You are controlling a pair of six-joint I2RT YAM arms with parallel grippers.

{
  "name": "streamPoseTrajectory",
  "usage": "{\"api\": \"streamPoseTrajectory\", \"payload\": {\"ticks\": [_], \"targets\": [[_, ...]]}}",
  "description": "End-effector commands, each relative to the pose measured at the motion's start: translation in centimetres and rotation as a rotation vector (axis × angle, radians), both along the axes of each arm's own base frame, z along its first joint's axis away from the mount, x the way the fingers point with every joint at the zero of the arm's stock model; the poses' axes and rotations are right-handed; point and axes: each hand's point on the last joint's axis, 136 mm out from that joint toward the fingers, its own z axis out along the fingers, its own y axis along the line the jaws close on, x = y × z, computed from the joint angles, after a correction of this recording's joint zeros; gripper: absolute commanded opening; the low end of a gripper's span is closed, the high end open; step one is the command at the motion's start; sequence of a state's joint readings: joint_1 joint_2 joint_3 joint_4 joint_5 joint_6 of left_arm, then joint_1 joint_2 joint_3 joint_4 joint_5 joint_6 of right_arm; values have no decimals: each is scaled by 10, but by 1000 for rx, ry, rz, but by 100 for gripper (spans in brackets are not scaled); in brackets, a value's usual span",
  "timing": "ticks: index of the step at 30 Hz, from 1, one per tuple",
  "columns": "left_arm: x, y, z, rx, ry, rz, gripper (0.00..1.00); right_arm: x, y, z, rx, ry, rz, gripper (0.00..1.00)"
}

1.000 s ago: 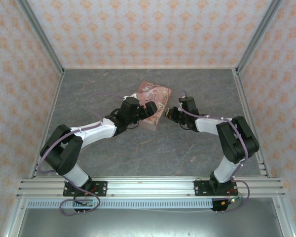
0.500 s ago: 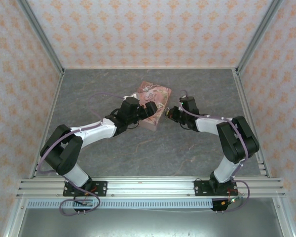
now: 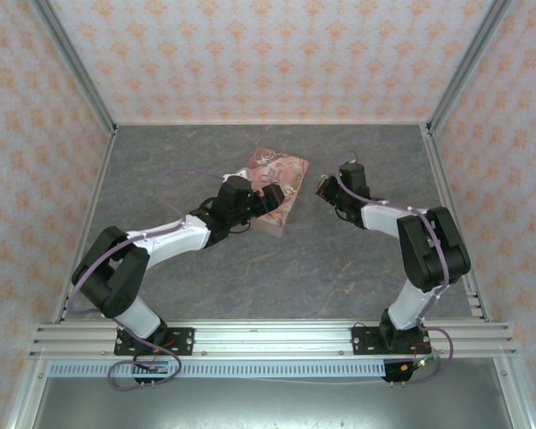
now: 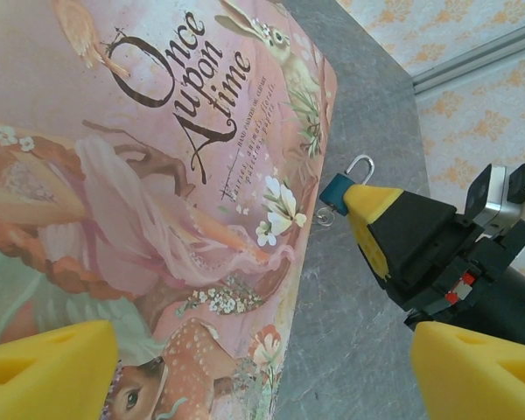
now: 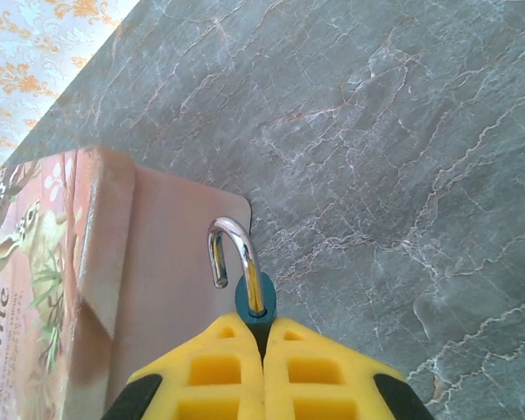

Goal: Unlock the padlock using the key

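Teal-blue padlock (image 5: pixel 255 298) with thin silvery shackle sits pinched between the right gripper's (image 5: pixel 262 339) pressed-together fingers, just off the pink floral tin's (image 4: pixel 157 175) corner toward the table's far edge. The left gripper's (image 4: pixel 258 367) fingers spread over the tin, perhaps steadying it.

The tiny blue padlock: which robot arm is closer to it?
The right arm: its jaws are shut on the padlock. The left arm has its jaws open at the pink tin next to it, apart from the padlock.
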State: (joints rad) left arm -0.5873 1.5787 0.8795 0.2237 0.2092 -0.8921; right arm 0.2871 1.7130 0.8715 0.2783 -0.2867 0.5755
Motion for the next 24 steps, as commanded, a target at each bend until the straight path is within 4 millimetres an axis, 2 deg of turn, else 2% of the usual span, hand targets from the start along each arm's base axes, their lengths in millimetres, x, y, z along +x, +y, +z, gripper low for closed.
{"api": "streamPoseTrajectory", "payload": {"ticks": [1, 7, 13, 16, 20, 24], "targets": [[-52, 57, -97, 232, 326, 76, 88, -3, -9, 27, -60, -70, -8, 0], [-53, 79, -91, 221, 322, 120, 88, -35, -9, 50, -98, -132, 97, 0], [-44, 99, -77, 212, 297, 154, 89, -89, 6, 44, -87, -26, 296, 0], [-35, 98, -58, 195, 241, 131, 90, -119, 11, 35, -51, 50, 373, 0], [-24, 94, -22, 192, 131, 98, 96, -160, 19, 21, 9, 167, 461, 0], [-19, 96, 11, 195, 28, 95, 100, -192, 31, 9, 55, 247, 533, 0]]}}
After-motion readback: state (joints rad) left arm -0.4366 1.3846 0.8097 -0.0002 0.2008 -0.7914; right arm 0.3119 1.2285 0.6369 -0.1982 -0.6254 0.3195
